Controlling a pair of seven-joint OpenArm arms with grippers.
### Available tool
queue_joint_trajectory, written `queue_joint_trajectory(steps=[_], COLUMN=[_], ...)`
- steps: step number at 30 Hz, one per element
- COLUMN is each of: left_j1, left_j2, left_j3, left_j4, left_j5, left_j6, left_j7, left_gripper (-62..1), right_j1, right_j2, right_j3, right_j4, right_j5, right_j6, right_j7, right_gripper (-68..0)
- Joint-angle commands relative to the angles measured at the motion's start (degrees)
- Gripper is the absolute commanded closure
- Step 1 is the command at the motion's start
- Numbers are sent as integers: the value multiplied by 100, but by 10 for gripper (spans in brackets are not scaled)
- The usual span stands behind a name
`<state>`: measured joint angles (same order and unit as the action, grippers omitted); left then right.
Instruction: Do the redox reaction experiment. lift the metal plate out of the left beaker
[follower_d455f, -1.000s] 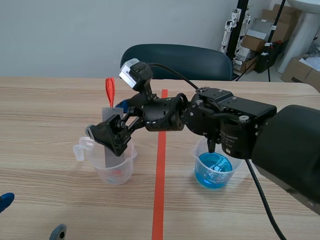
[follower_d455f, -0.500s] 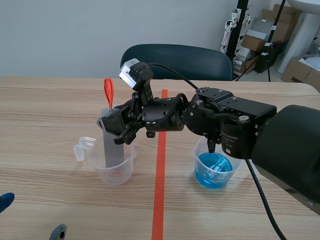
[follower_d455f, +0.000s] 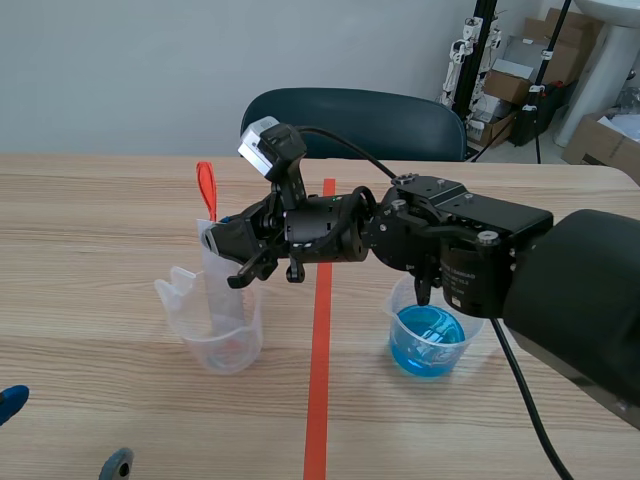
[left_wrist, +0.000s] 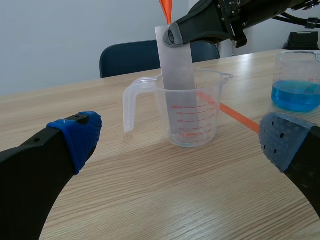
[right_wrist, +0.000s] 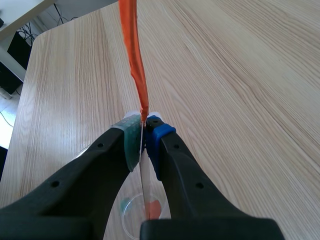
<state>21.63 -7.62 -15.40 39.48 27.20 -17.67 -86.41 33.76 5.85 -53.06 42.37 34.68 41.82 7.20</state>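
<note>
Your right gripper (right_wrist: 144, 135) is pinched on the plate's (left_wrist: 177, 85) top edge, with the plate's lower end down inside the beaker (left_wrist: 212, 107). Your left gripper (left_wrist: 182, 140) is spread wide.

Right arm (follower_d455f: 470, 250) comes in from the right and reaches past the middle, wrist (follower_d455f: 325, 235) about level, well above the tabletop (follower_d455f: 100, 210). Right jaws pressed onto the metal plate (left_wrist: 176, 75) near its top, a pad (right_wrist: 131, 142) on each face. Left arm (left_wrist: 30, 175) low at near left; left jaws wide apart, blue pad (left_wrist: 80, 135) and grey-blue pad (left_wrist: 282, 145) well separated.
</note>
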Motion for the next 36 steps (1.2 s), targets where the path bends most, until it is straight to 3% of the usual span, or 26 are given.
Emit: queue_joint_trajectory(steps=[1, 36], left_j1=[57, 55], left_j2=[13, 11], left_j3=[-7, -7], left_j4=[17, 17], left_j5=[-35, -35], left_j6=[-2, -2], left_j7=[-262, -262], left_gripper=[-623, -623], right_j1=[162, 232], right_j2=[-63, -33], right_j3=[4, 13], right_j4=[90, 142], right_j5=[44, 4], right_j6=[90, 90], right_j7=[83, -243], right_gripper=[-19, -6])
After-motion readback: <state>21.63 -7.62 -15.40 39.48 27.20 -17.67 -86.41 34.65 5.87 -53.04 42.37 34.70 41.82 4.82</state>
